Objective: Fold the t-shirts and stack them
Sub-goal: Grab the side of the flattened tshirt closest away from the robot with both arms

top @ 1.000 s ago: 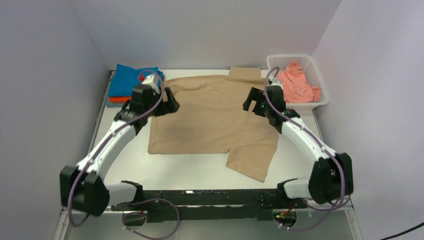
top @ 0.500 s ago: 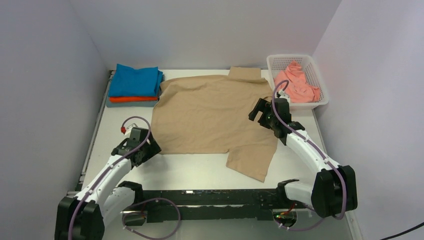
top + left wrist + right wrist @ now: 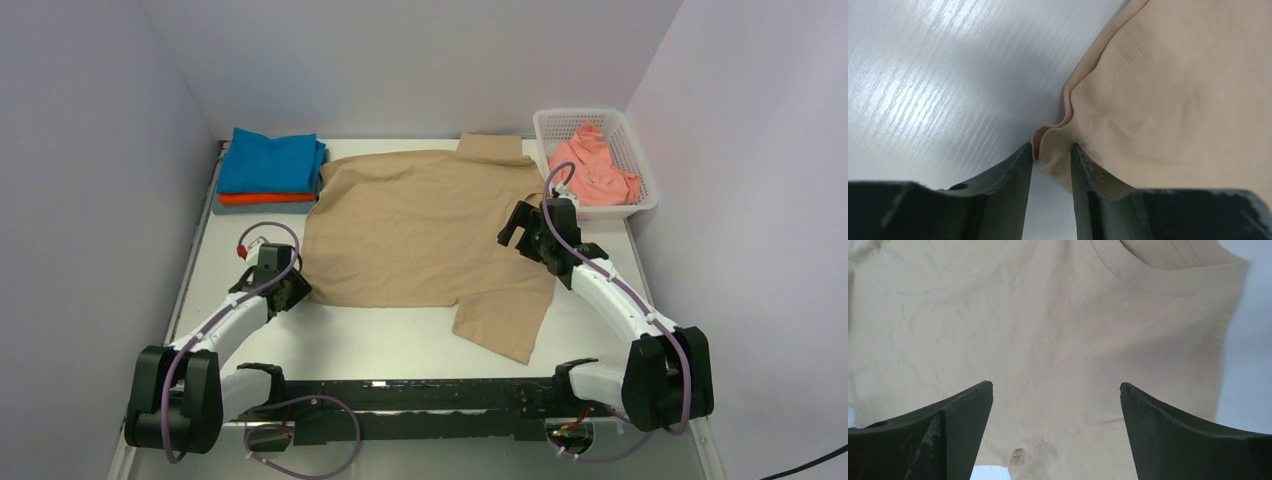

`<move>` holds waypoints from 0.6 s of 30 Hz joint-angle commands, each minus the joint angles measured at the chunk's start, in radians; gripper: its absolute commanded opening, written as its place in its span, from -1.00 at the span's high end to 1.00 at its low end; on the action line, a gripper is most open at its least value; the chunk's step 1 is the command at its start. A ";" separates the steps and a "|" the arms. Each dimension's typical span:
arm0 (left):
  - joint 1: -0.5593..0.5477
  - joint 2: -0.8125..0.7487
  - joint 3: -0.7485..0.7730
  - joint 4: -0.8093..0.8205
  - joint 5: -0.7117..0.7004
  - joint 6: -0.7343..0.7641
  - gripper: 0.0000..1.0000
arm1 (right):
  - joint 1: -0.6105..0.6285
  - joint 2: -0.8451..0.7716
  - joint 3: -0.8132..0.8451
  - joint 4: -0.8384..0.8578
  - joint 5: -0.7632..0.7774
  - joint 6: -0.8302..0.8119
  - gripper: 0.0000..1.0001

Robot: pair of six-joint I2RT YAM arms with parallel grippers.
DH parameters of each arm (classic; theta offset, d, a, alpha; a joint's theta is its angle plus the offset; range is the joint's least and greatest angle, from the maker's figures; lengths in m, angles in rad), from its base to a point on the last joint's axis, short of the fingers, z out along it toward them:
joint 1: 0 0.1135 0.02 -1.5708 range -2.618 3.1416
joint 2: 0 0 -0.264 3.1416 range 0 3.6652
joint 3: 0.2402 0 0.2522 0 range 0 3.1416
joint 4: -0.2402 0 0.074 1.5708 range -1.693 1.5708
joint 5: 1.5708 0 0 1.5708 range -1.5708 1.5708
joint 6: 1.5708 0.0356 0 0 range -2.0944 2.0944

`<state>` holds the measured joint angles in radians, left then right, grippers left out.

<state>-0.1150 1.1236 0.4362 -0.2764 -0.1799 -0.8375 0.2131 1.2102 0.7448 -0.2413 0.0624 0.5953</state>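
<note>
A tan-beige t-shirt [image 3: 420,225] lies spread flat in the middle of the table. My left gripper [image 3: 292,292] is low at its near-left corner. In the left wrist view the left gripper [image 3: 1052,147] is closing on a bunched fold of the tan t-shirt [image 3: 1173,100]. My right gripper [image 3: 513,226] hovers open over the shirt's right side. The right wrist view shows the right gripper [image 3: 1056,385] wide apart above the tan cloth [image 3: 1048,325], the collar beyond. Folded blue [image 3: 268,160], orange-red [image 3: 265,198] and grey [image 3: 262,208] t-shirts are stacked at the back left.
A white mesh basket [image 3: 546,122] at the back right holds a crumpled salmon pink t-shirt [image 3: 592,172]. Grey walls close in the table on the left, back and right. Bare white tabletop [image 3: 380,335] runs along the near edge.
The left arm swung from the shirt's far-left shoulder down to its near-left corner and its jaws began closing on the cloth. The right gripper shifted slightly and stayed open.
</note>
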 commanded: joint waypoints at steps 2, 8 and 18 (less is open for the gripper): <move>0.018 0.053 -0.022 -0.010 0.015 -0.017 0.20 | -0.001 -0.005 0.000 -0.040 0.028 0.007 -1.00; 0.020 0.073 -0.020 0.026 0.038 0.006 0.83 | -0.002 -0.035 0.009 -0.114 0.041 -0.004 -1.00; 0.020 0.046 0.004 -0.048 0.041 0.016 1.00 | 0.026 -0.100 0.050 -0.545 0.080 0.010 -0.94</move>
<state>-0.0948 1.1870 0.4519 -0.2043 -0.1543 -0.8322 0.2153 1.1591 0.7536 -0.5331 0.1051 0.5774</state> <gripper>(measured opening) 0.014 0.984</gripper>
